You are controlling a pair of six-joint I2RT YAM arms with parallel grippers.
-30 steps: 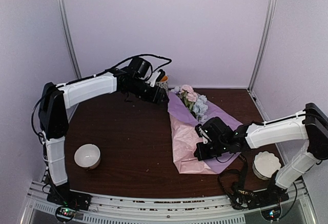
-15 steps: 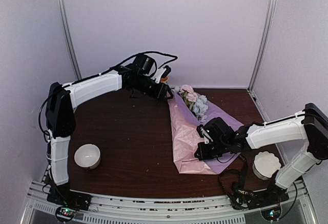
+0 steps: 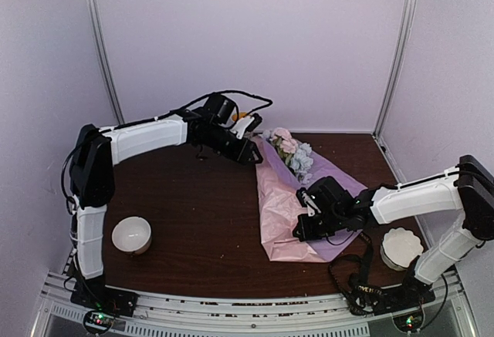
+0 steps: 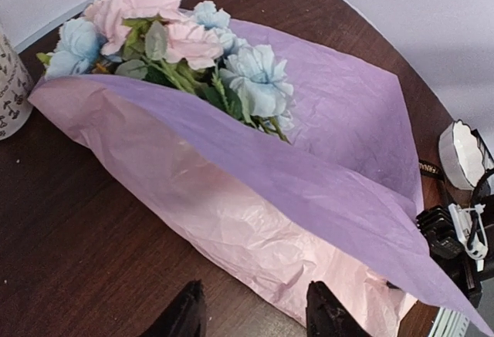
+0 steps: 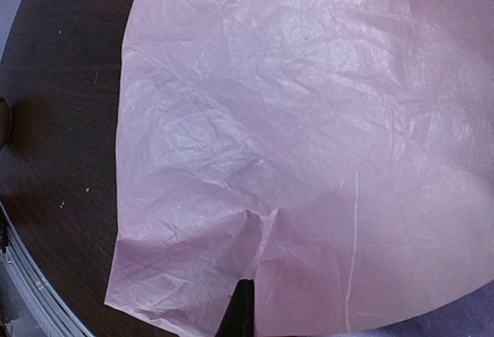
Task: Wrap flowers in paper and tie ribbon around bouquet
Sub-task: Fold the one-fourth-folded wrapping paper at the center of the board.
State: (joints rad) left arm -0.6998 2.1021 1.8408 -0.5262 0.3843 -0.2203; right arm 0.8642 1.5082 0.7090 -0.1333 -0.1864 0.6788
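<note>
- The desk [image 3: 193, 206] carries everything. We judge the task to be in its first half: wrapping has begun and tying has not started.
- The paper [image 4: 255, 221] lies just ahead of the left tool [image 4: 255, 318] and under the right tool [image 5: 243, 310]. One pink flap is folded over the stems, the lilac face beyond lies open, and no cone is formed yet.
- The flowers [image 4: 193, 44] rest on the paper further ahead of the left tool, with the blooms poking past the folded edge.
- The left tool is released, its fingers parted above the flap's near edge and grasping nothing.
- The right tool is clenched, its tip pressed onto the pink flap where creases gather. We cannot tell whether a fold is pinched in it.
- What we take for the ribbon [image 4: 429, 169] shows as a short black stretch with gold lettering beyond the lilac edge, near the right tool and not yet tied.
</note>
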